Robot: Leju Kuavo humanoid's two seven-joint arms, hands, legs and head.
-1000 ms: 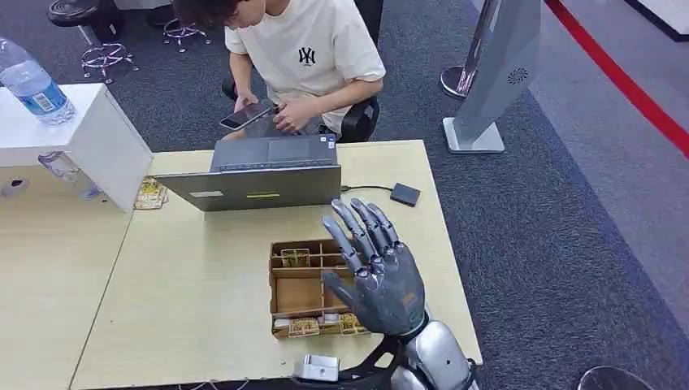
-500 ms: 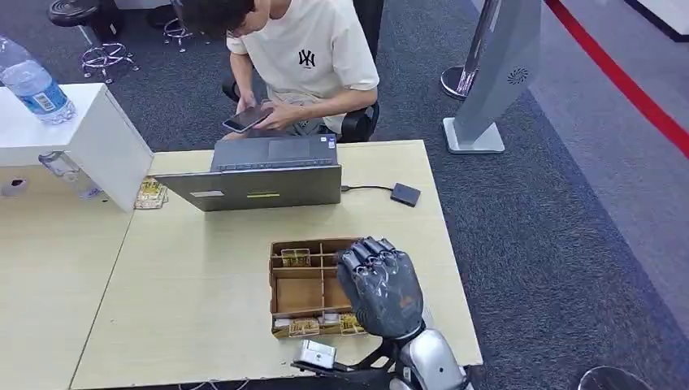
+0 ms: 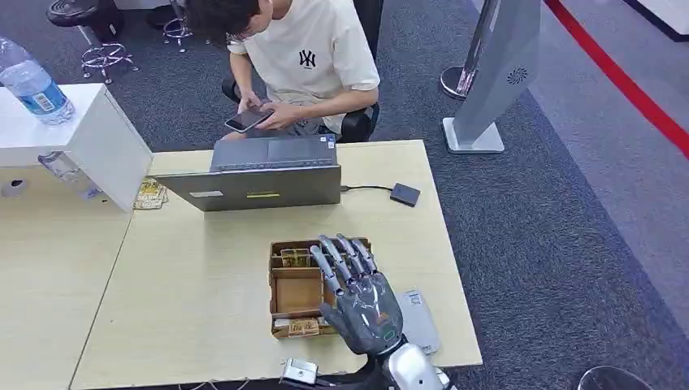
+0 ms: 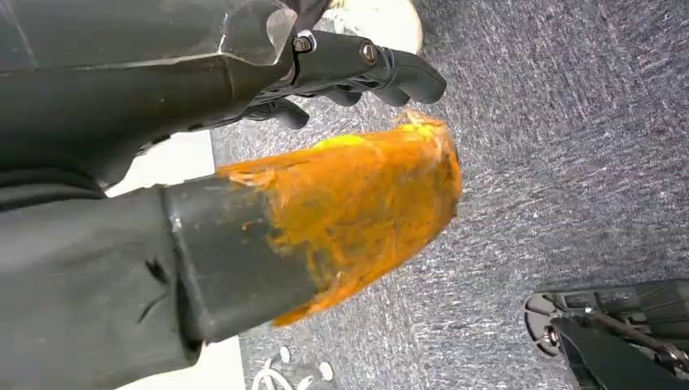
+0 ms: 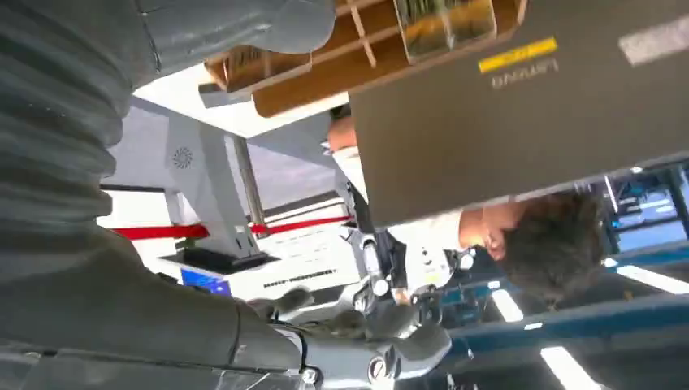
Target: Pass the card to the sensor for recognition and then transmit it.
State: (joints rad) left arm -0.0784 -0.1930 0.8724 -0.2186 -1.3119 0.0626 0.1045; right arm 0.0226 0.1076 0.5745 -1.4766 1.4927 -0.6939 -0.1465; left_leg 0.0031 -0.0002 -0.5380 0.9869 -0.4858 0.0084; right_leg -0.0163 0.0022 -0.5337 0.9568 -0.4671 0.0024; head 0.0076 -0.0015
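Brown box [image 3: 296, 288] — grey laptop [image 3: 260, 187] — pale table [image 3: 195, 276].

A pale wooden worktop [image 3: 203, 292] stood on dark grey carpet [image 3: 520, 236], with a red barrier belt [image 3: 626, 85] and a grey standing panel [image 3: 500, 65] far beyond the fingers [image 3: 341, 256].
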